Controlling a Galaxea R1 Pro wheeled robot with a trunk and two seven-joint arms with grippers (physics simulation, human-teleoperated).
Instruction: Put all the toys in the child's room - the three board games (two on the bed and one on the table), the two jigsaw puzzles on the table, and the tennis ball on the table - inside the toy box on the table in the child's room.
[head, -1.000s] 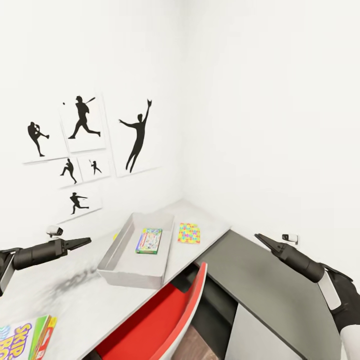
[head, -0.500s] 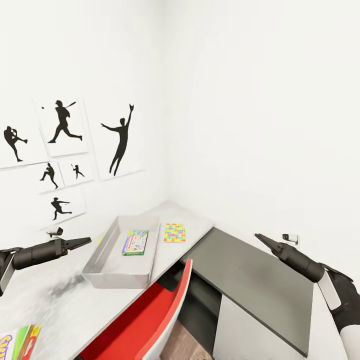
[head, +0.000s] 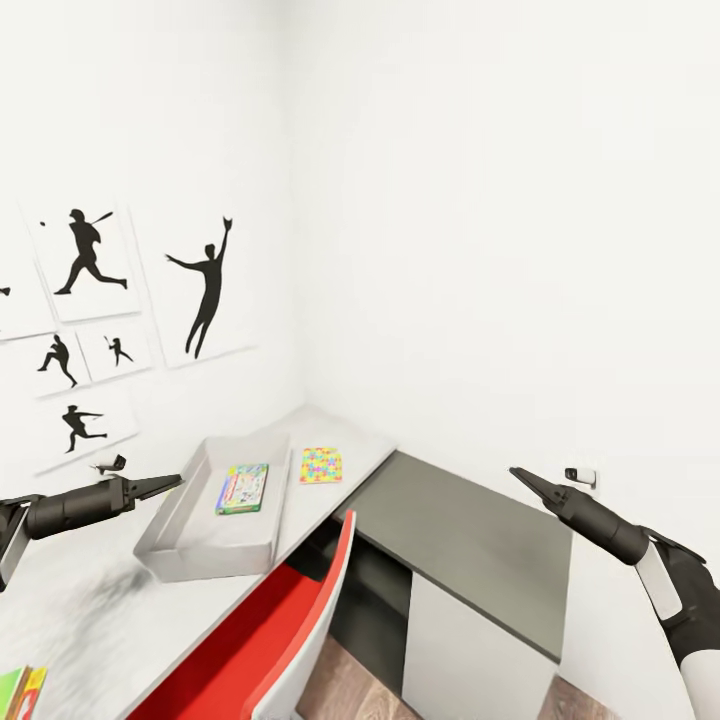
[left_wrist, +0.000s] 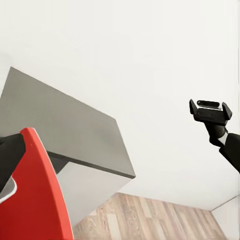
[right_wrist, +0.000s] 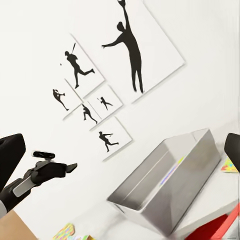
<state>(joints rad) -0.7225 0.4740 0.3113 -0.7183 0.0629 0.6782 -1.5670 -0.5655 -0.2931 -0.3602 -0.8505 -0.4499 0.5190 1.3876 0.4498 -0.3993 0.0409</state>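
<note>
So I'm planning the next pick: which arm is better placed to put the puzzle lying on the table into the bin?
Left, probably. The left pincer hovers over the table beside the bin; the right pincer hangs over the dark cabinet, farther from the puzzle.

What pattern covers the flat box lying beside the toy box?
A pink, yellow, green and blue jigsaw pattern on the jigsaw puzzle; head view.
</note>
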